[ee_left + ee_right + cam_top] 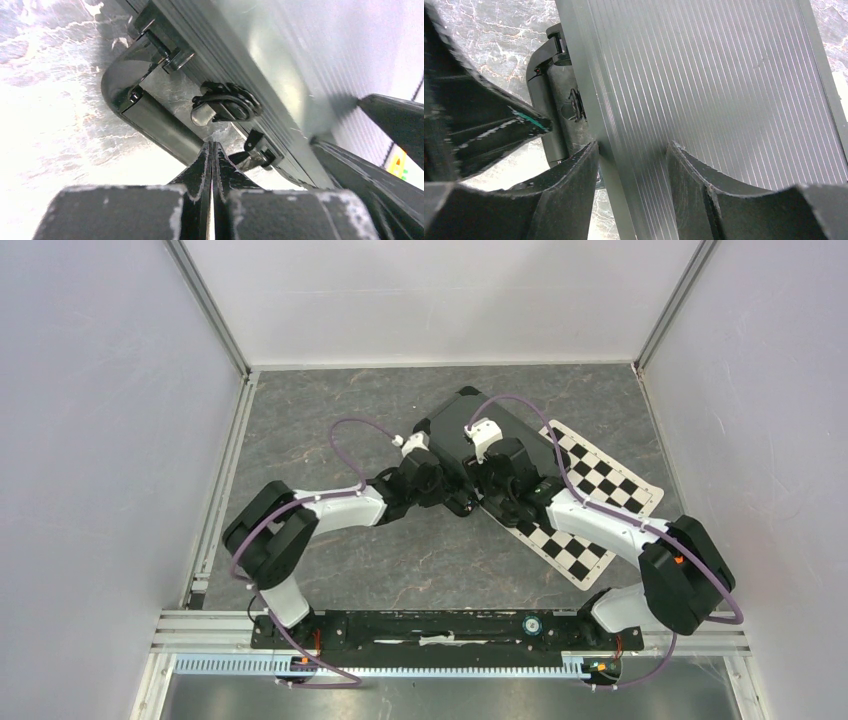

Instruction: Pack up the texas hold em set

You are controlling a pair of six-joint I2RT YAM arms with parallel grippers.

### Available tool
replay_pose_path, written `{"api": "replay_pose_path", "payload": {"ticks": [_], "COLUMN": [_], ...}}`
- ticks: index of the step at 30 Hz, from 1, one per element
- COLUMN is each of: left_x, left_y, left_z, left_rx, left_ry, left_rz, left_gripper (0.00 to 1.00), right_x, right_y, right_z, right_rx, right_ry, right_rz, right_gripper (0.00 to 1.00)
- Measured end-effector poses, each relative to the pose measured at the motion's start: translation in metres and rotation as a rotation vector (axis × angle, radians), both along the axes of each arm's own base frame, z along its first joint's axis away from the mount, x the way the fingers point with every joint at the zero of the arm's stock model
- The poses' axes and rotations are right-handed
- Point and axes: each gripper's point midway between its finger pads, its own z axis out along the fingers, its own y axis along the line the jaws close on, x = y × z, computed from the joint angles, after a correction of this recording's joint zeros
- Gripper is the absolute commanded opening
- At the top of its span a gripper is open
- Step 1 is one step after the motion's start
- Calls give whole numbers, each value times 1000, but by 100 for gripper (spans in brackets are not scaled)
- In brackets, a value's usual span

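Top view: the closed case [452, 428] — black, rectangular, hard-shelled — lies slantwise at upper centre. Its right part rests on a checkered mat [600, 485] and the rest on the grey marbled table [400, 560]. Both arms crowd over its near end and hide it.

Left wrist view: the left gripper [211, 150], jaws pressed together on nothing, points at the glossy curved handle [150, 117], in the left of the frame beside a black latch [225, 102].

Right wrist view: the right gripper [631, 150], jaws apart, straddles the long edge of the finely ribbed lid [724, 75] — nothing is seen clamped between them.
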Motion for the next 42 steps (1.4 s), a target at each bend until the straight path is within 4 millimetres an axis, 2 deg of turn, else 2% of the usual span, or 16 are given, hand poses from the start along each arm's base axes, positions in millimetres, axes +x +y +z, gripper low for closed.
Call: {"api": "replay_pose_path", "payload": {"ticks": [7,13,18,20,23,29,38,42], "left_x": [-2,1,2,3,2,-3,-4,-4], "left_y": [15,39,55,57,55,29,16,11], "left_z": [46,64,88,91,85,62,38,17], "left_rx": [119,272,311,318,330,315,346,366], "left_ry": [-112,-218,-357,-396,-406,-418,-437,-415], "left_rz": [-89,-132,-147,-158,-189,-362,-489,-539], "left_gripper": [3,2,2,2,2,2,2,2], "right_x": [1,-3,-6,-5,-2,-1,1,8], "right_y": [0,-5,-11,-11,-11,-13,-18,-29], "right_z": [0,1,1,1,2,3,4,3], "right_rx": [5,23,64,84,115,162,227,237], "right_ry": [-3,-24,-39,-40,-44,-49,-56,-65], "right_rz": [-2,-7,-27,-32,-40,-55,-82,-122], "right_gripper": [57,57,57,56,56,55,54,54]}}
